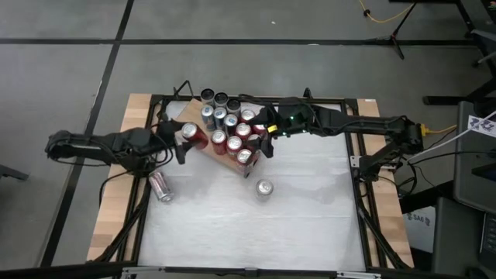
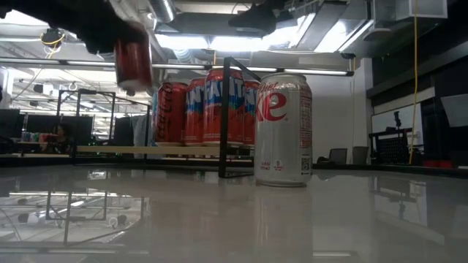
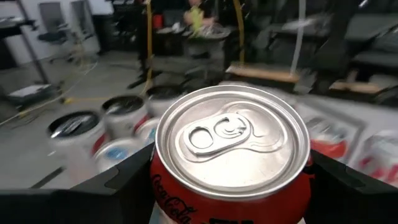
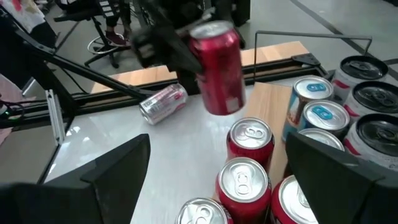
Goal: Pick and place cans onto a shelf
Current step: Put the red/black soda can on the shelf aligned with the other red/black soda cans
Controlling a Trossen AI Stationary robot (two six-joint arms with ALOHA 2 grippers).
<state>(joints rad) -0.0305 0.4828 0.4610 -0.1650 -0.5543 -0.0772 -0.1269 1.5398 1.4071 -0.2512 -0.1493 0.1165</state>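
Gripping one can [image 3: 230,143], two cans [image 1: 264,188] loose

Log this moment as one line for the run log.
left gripper: shut on red can, held above shelf edge | right gripper: open, empty, over shelved cans | one can lying on table

Packed cans [image 1: 229,128] crowd the shelf [image 1: 203,151]; open tabletop [image 1: 310,209] lies beyond.

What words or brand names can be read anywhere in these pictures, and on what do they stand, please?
"Coca-Cola", partly cut off: red can in the left gripper.
"ke", the end of a word: silver can standing on the table.
Lettering on the red cans on the shelf: "ANT", part of a word, on some.
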